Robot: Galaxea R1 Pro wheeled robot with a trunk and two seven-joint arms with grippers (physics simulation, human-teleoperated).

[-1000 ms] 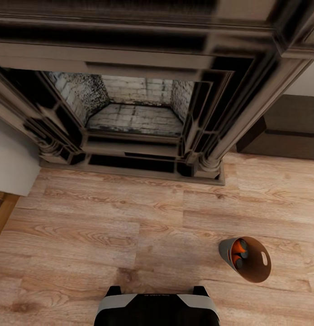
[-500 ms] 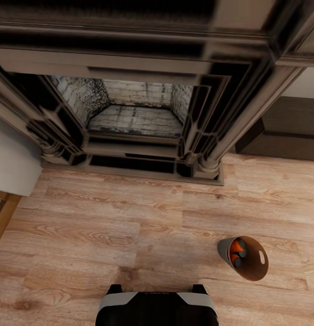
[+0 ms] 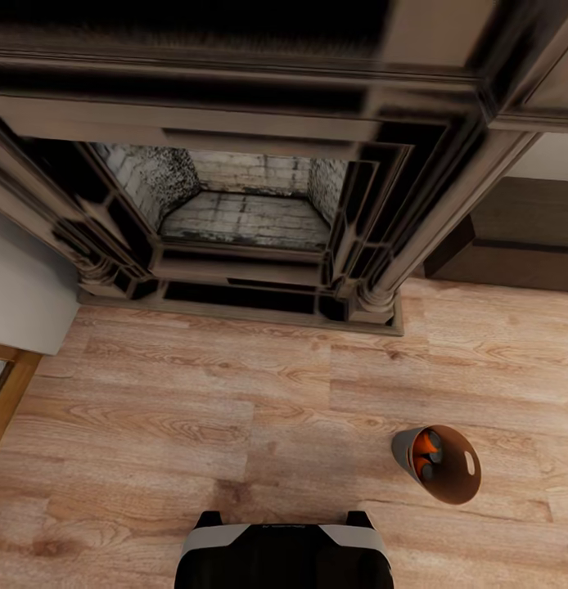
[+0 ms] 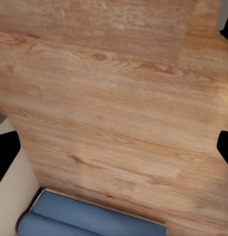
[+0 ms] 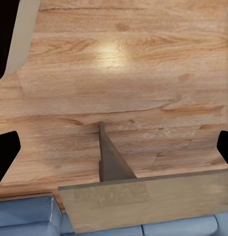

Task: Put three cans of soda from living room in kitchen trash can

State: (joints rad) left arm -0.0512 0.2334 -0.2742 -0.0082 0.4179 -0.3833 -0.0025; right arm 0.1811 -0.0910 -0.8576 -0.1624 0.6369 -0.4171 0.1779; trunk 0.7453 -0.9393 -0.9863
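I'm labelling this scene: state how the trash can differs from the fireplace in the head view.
The trash can is small, round and tapered, grey outside and brown inside; the fireplace is large, dark and carved. The trash can holds orange cans; the fireplace opening shows bare pale brick. Both stand on the wood floor.

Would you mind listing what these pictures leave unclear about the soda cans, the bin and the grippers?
- Head view: how many cans lie in the trash can. Orange and dark shapes show, but they are too small and partly hidden by its wall.
- Left wrist view: the left gripper shows dark fingertips cut off at the picture's edges.
- Right wrist view: the same for the right gripper.
- Head view: the fireplace top is cut off.
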